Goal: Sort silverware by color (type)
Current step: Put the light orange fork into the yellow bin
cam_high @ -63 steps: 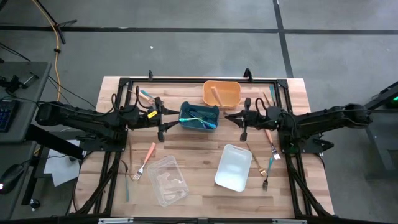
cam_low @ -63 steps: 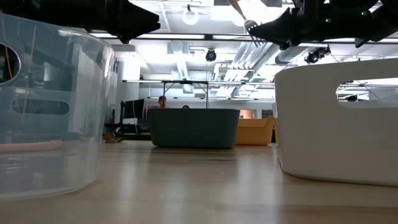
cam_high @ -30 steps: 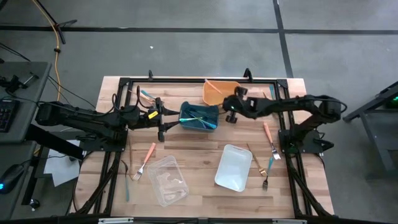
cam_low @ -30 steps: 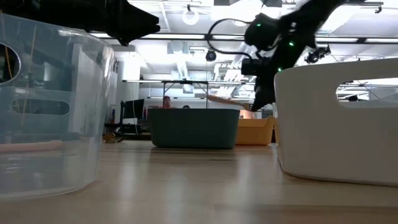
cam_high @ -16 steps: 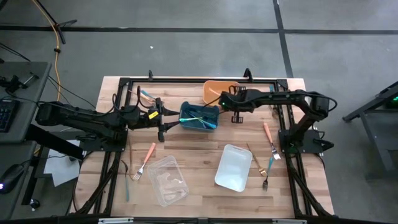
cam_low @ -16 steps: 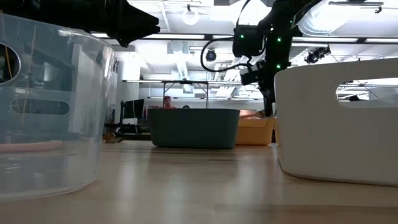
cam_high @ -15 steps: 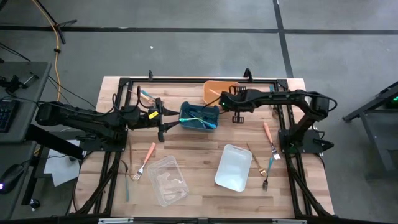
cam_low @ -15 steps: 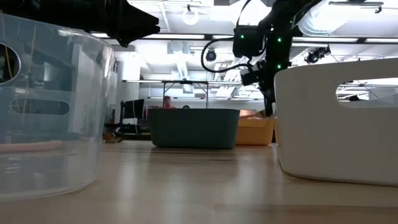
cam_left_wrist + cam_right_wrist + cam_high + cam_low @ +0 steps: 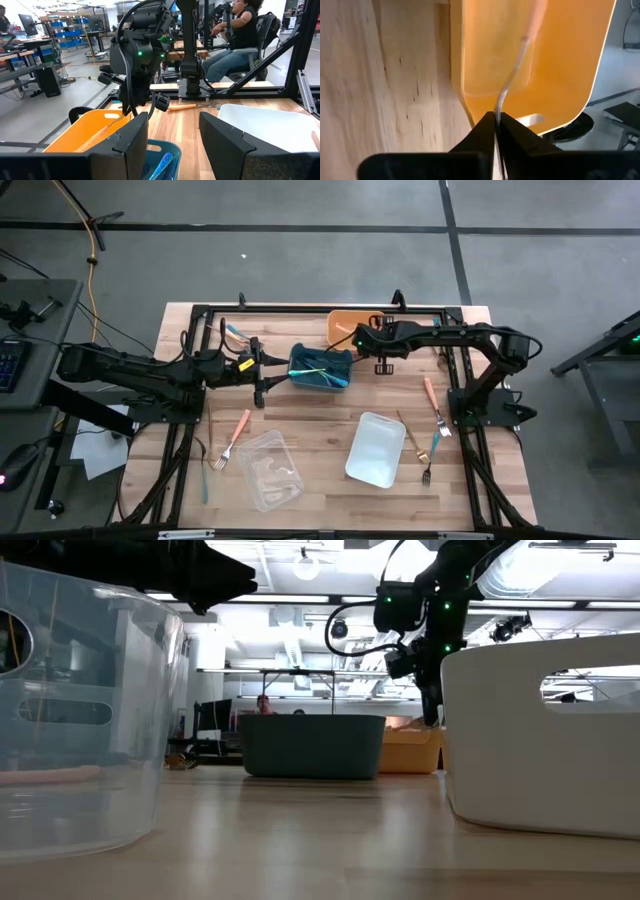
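Observation:
My right gripper (image 9: 353, 340) hangs over the orange bin (image 9: 342, 323) at the far middle of the table, tipped down and shut on a salmon-handled piece of silverware (image 9: 520, 55). My left gripper (image 9: 175, 145) waits open and level just left of the teal bin (image 9: 320, 367), which holds teal-handled silverware (image 9: 318, 370). Loose silverware lies flat on the table: a salmon fork (image 9: 236, 436) near the clear bin, and several pieces (image 9: 432, 410) on the right. My right gripper (image 9: 495, 116) pinches the piece's thin metal neck (image 9: 498, 107) between its two fingertips, slanting down from above. The piece runs on from the fingers, along their line, into the orange bin (image 9: 560, 70). Its salmon handle (image 9: 536, 20) lies low over the bin's floor; whether it rests there I cannot tell.
A clear bin (image 9: 270, 470) and a white bin (image 9: 375, 448) stand at the near middle, with bare wood between them. A black frame (image 9: 320, 308) runs along the table's far edge. In the left wrist view a person (image 9: 240, 35) sits beyond the table.
My right gripper has gone toward the table's far edge, from beside the teal bin to over the orange bin. It has tipped downward and rolled. The salmon-handled piece, held higher before, now points down into the orange bin.

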Available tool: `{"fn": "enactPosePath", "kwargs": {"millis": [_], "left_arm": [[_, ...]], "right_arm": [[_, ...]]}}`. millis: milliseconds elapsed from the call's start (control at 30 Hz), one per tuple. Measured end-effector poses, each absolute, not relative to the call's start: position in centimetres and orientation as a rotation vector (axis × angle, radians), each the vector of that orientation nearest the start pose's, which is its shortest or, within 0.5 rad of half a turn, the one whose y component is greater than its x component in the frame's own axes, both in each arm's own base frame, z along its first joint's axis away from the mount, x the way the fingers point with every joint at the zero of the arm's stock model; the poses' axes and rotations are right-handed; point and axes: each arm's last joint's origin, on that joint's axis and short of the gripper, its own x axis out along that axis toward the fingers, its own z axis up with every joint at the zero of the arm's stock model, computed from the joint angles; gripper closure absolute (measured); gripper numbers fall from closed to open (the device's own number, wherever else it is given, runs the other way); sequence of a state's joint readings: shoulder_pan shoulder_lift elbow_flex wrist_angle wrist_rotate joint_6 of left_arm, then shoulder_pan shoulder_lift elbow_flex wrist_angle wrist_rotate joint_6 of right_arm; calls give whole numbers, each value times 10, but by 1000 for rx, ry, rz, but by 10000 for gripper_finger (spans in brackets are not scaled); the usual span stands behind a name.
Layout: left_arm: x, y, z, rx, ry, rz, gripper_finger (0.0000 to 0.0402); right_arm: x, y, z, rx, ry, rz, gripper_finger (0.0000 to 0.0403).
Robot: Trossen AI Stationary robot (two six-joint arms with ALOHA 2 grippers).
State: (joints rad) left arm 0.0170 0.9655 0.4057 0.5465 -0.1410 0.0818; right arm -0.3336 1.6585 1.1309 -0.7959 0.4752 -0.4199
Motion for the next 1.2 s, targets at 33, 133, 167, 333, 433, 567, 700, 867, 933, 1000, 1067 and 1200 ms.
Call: {"fn": "enactPosePath", "kwargs": {"millis": [33,133,167,333,433,567,700,867,933,1000,1067,1200], "left_arm": [[206,8,240,82,20,157,234],[206,8,240,82,19,157,234],[206,8,240,82,19,157,234],[206,8,240,83,19,157,234],[206,8,240,84,20,157,234],[206,8,240,108,25,157,234],[206,8,240,109,26,157,234],[206,8,240,109,26,157,234],[206,8,240,106,26,157,234],[206,8,240,90,25,157,234],[206,8,239,83,29,157,234],[206,8,238,84,37,157,234]], "right_arm": [[287,-113,204,-435,1481,-390,373],[286,-114,205,-460,1486,-425,344],[286,-115,205,-469,1490,-436,332],[286,-116,206,-501,1493,-476,267],[285,-115,210,-495,1484,-473,234],[275,-111,225,-425,1442,-472,208],[259,-102,251,-278,1330,-477,202],[243,-90,285,-130,1121,-442,202],[238,-84,292,-110,1020,-425,202],[232,-77,288,-105,918,-395,202],[224,-71,276,-93,839,-369,202],[208,-60,248,-45,657,-353,202]]}}
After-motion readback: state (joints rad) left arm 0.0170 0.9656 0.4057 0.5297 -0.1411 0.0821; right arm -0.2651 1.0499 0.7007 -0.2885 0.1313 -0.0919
